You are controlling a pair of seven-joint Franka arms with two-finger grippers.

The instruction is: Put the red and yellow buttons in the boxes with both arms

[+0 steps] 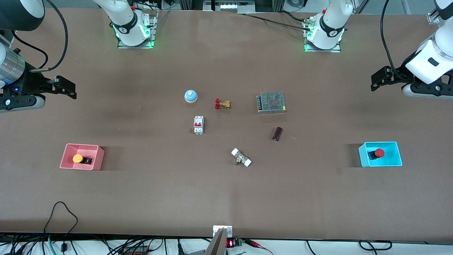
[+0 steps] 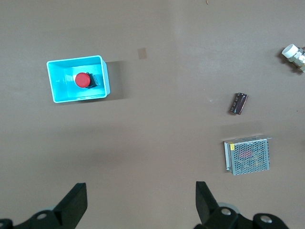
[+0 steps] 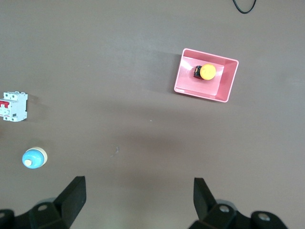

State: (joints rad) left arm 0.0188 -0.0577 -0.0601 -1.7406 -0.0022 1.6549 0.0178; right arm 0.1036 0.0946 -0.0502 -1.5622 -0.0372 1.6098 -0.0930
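Buttons [image 1: 379, 153] in boxes [image 1: 397, 156] (grippers [image 2: 141, 200] empty)

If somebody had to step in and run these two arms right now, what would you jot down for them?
Left gripper: open, holding nothing, up over bare table at its own end.
Right gripper: open, holding nothing, up over bare table at its own end.
Red button: inside the cyan box.
Yellow button: inside the pink box.
Done: both buttons are boxed.
Left: nothing visible for the task; the other parts in the middle of the table are not part of it.
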